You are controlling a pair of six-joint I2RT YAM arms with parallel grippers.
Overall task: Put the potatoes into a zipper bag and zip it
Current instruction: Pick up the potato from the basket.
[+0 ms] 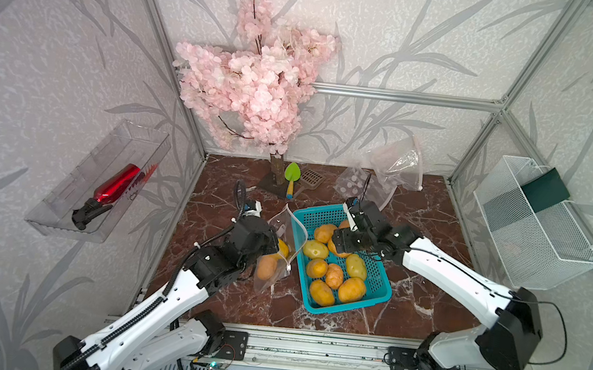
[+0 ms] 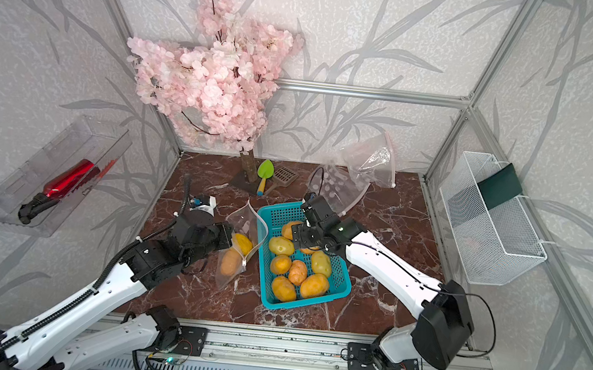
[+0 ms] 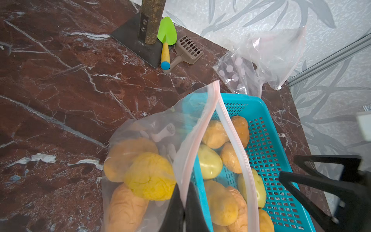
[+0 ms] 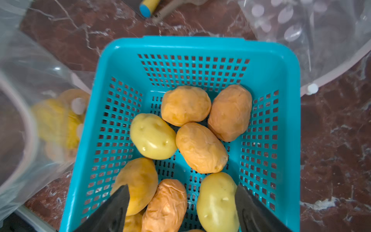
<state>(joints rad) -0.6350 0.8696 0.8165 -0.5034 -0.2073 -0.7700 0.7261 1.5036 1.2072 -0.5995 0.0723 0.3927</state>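
Note:
A clear zipper bag (image 1: pixel 283 226) with a pink zip strip stands open just left of the teal basket (image 1: pixel 381 288). My left gripper (image 3: pixel 183 202) is shut on the near rim of the zipper bag (image 3: pixel 152 130). Three potatoes (image 3: pixel 150 176) lie inside it. Several more potatoes (image 1: pixel 331 272) fill the basket, orange ones and two paler greenish-yellow ones. My right gripper (image 4: pixel 180 187) hangs open over the basket's middle, its fingers on either side of two potatoes (image 4: pixel 200 146) below, holding nothing. In both top views it shows as a black block above the basket (image 2: pixel 336 287).
A pink blossom tree (image 1: pixel 254 76) stands at the back, with a green trowel (image 1: pixel 291 178) and a brown scoop (image 1: pixel 310 180) beside its base. Spare clear bags (image 1: pixel 398 163) lie at the back right. A white wire basket (image 1: pixel 530 233) and a clear tray (image 1: pixel 59 213) hang on the side walls.

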